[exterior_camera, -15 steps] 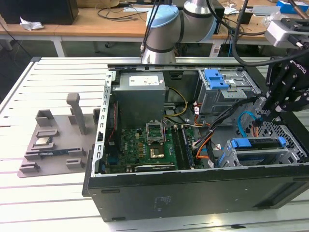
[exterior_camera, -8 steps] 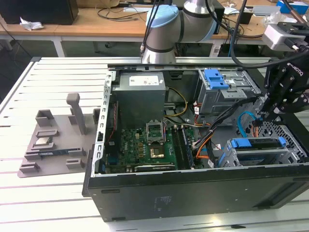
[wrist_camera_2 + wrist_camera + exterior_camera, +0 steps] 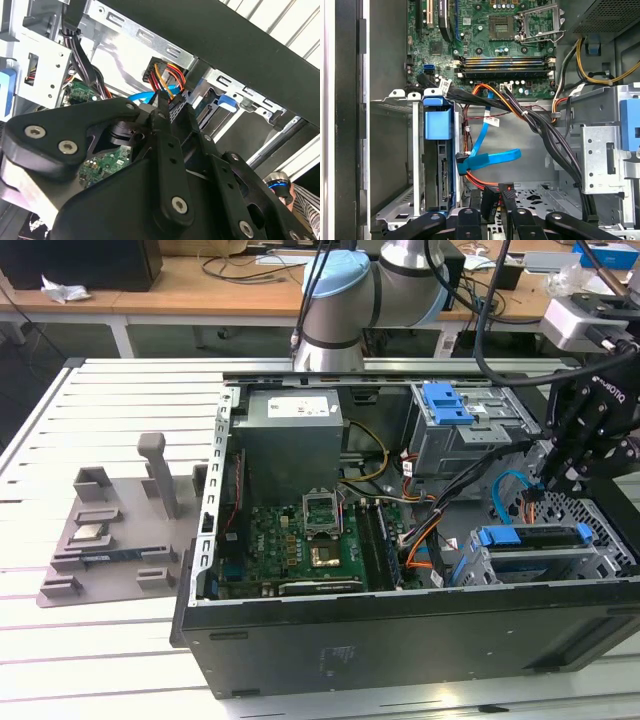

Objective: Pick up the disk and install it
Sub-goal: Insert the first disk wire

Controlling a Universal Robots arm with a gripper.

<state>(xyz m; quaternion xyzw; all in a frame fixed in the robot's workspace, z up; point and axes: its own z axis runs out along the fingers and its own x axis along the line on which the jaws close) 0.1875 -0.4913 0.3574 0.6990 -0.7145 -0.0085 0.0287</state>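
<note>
Blue-framed disk [image 3: 438,165] seated on edge in the drive cage [image 3: 395,150] just beside the claw [image 3: 492,220] | claw low inside the open PC case [image 3: 400,640] by the SATA cables [image 3: 487,160], its spread I cannot tell | disk likely rigid, weighty, shock-sensitive: grip the carrier's edges | slatted white counter [image 3: 100,400], cluttered lab desks behind

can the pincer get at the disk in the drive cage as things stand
Probably yes. The pincer hangs inside the open case beside the drive cage, and the disk sits slotted there on its blue carrier. The blue data cable and wire bundle crowd the approach.
</note>
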